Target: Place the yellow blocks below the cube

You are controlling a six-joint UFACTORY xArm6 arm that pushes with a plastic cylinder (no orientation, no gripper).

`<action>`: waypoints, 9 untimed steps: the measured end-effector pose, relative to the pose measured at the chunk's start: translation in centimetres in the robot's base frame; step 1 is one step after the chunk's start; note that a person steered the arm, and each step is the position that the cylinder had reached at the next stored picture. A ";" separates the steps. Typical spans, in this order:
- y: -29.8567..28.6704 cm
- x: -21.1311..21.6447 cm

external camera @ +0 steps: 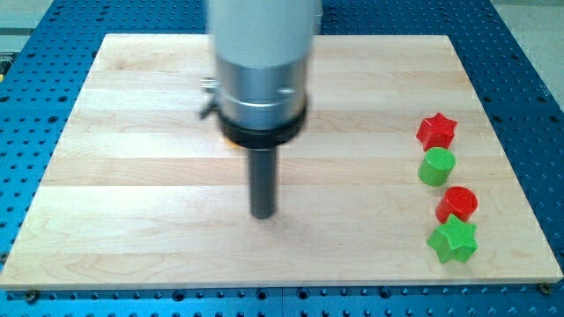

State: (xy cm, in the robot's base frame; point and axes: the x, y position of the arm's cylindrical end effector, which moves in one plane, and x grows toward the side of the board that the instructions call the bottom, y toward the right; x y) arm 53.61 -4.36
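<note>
I look for yellow blocks and a cube, but only a bit of one yellow block shows, at the left edge of the arm's dark ring — the rest may be hidden behind the big arm [263, 62] at the upper middle of the frame, or they may sit outside the frame; I cannot tell which. What shows clearly is a line of four small blocks at the right side of the frame, running from top to bottom: a red star [436, 130], a green round block [436, 166] just below it, a red round block [457, 204] lower still, and a green star [453, 239] at the bottom of the line. They sit close together near the board's right edge, maybe because they have no part in this job. My tip [263, 214] rests on the board a little left of the middle of the frame, well apart from all four blocks and touching none. I have no hand to open or close, only a straight dark rod [263, 180], so there is nothing clamped on anything. The rod stands upright so its end can slide flat along the wood and push. I judge the job is not yet started, since no yellow block is near my tip.
</note>
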 end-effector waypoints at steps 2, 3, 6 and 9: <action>-3.4 -1.7; -3.4 -1.7; 4.5 -7.1; -3.6 -13.2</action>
State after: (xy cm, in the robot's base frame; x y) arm 40.43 -7.98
